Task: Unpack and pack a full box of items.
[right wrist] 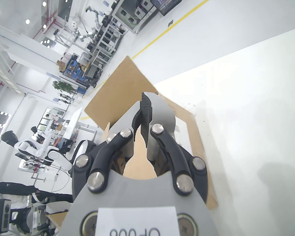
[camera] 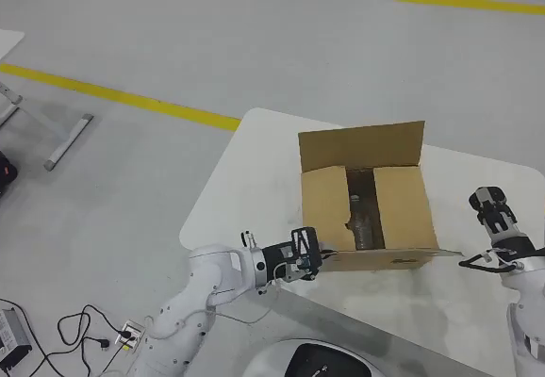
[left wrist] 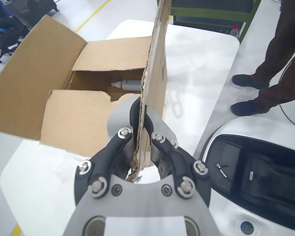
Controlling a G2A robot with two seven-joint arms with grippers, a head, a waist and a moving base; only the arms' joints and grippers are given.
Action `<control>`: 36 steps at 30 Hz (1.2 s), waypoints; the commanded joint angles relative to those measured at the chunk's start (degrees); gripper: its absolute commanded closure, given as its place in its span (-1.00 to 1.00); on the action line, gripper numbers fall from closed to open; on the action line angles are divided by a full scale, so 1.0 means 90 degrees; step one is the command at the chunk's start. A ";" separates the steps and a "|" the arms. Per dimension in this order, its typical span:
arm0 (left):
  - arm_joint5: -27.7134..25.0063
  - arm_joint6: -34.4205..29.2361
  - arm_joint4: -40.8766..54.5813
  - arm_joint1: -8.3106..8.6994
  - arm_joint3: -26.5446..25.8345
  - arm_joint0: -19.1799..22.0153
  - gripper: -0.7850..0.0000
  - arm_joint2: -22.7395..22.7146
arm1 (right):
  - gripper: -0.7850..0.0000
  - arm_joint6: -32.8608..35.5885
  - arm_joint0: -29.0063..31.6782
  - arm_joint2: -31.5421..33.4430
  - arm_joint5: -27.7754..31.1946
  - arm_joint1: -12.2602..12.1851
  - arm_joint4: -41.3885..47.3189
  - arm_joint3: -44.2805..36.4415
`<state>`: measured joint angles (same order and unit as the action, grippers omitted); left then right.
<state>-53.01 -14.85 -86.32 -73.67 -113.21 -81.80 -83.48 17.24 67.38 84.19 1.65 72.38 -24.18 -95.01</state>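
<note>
On the white table [camera: 254,179], left hand [left wrist: 142,114] pinches box [camera: 327,207] flap [left wrist: 159,50]

Robotics lab, yellow floor line [camera: 112,94], equipment racks [right wrist: 127,13]

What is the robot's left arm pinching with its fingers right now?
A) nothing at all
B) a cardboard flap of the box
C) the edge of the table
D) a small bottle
B: the left wrist view shows the left gripper with its fingers shut on the edge of the upright cardboard flap of the box.
</note>
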 commanded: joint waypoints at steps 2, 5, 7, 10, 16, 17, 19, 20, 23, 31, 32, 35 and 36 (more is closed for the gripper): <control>-0.0014 -0.0232 0.0709 0.0017 -0.0005 0.0037 1.00 -0.0035 | 1.00 0.0057 0.0005 0.0102 -0.0007 -0.0017 0.0047 -0.0105; -0.0084 -0.0392 0.1443 0.0043 0.0027 0.0074 1.00 -0.0081 | 1.00 0.0082 0.0033 0.0164 -0.0007 -0.0028 0.0078 -0.0195; 0.0021 -0.0603 0.1771 0.0065 0.0063 0.0116 1.00 -0.0147 | 1.00 0.0099 0.0061 0.0180 -0.0010 -0.0034 0.0079 -0.0231; 0.0182 -0.0958 0.1839 0.0098 0.0138 0.0206 1.00 -0.0136 | 1.00 0.0118 0.0067 0.0155 -0.0029 -0.0037 0.0061 -0.0131; 0.0747 -0.1090 0.1623 0.0126 0.0359 0.0391 -1.00 -0.0009 | 1.00 0.0151 0.0022 0.0049 -0.0045 -0.0034 0.0035 0.0026; 0.0886 -0.1071 0.1582 0.0126 0.0388 0.0417 -1.00 0.0018 | 1.00 0.0187 0.0015 0.0035 -0.0043 -0.0036 0.0019 0.0053; 0.1112 -0.1025 0.1358 0.0130 0.0394 0.0485 -1.00 0.0085 | 1.00 0.0230 -0.0002 0.0017 -0.0054 -0.0041 -0.0025 0.0104; 0.1225 -0.0953 0.1296 0.0129 0.0418 0.0512 -1.00 0.0119 | 1.00 0.0236 -0.0008 0.0008 -0.0071 -0.0043 -0.0050 0.0138; 0.1796 -0.0718 0.1219 0.0110 0.0534 0.0594 -1.00 0.0196 | 1.00 0.0213 -0.0031 -0.0038 -0.0150 -0.0045 -0.0193 0.0271; 0.2755 -0.0671 0.0107 0.0088 0.0889 0.0971 -1.00 0.0685 | 1.00 -0.0047 -0.0104 -0.0157 -0.0124 -0.0019 -0.0143 0.0799; 0.2868 -0.0735 -0.0088 0.0088 0.0959 0.1032 -1.00 0.0729 | 1.00 -0.0045 -0.0105 -0.0168 -0.0126 -0.0019 -0.0161 0.0846; 0.3114 -0.0797 -0.0266 0.0072 0.1169 0.1149 -1.00 0.0888 | 1.00 -0.0048 -0.0107 -0.0208 -0.0156 -0.0018 -0.0225 0.0952; 0.3172 -0.0838 -0.0306 0.0069 0.1226 0.1182 -1.00 0.0915 | 1.00 -0.0045 -0.0109 -0.0229 -0.0150 -0.0017 -0.0243 0.0980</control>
<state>-25.19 -22.14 -88.95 -73.01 -102.78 -71.50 -75.57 16.79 66.42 82.32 0.29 72.21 -26.22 -86.50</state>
